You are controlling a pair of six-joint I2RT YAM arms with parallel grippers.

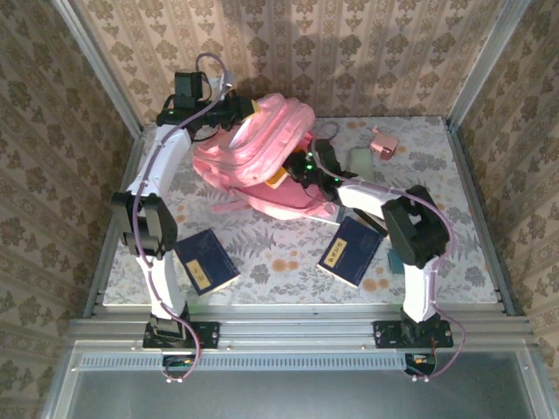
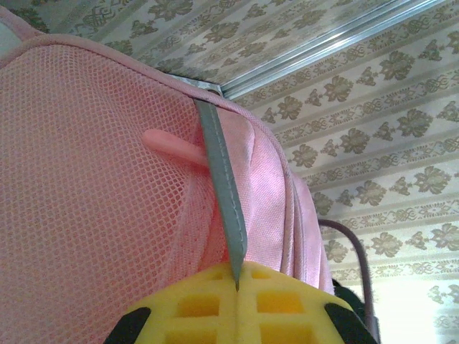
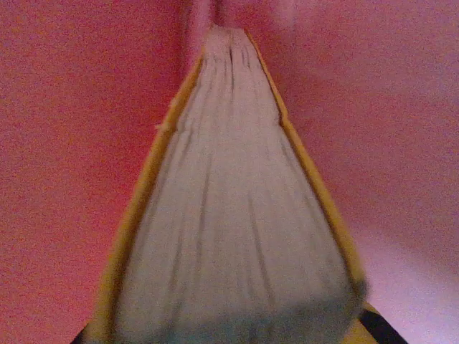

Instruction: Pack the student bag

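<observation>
Student bag [image 1: 262,157], worked from two sides.
Left gripper [image 2: 237,285] pinches its grey strap [image 2: 221,179]; right gripper [image 1: 307,171] clamps a yellow-covered book [image 3: 229,215] inside the pink lining.

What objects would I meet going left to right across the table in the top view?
blue book → student bag → second blue book → small pink box

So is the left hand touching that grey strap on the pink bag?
Touching. The left wrist view shows the grey strap running down from the pink bag, its end pinched in the shut left hand.
</observation>
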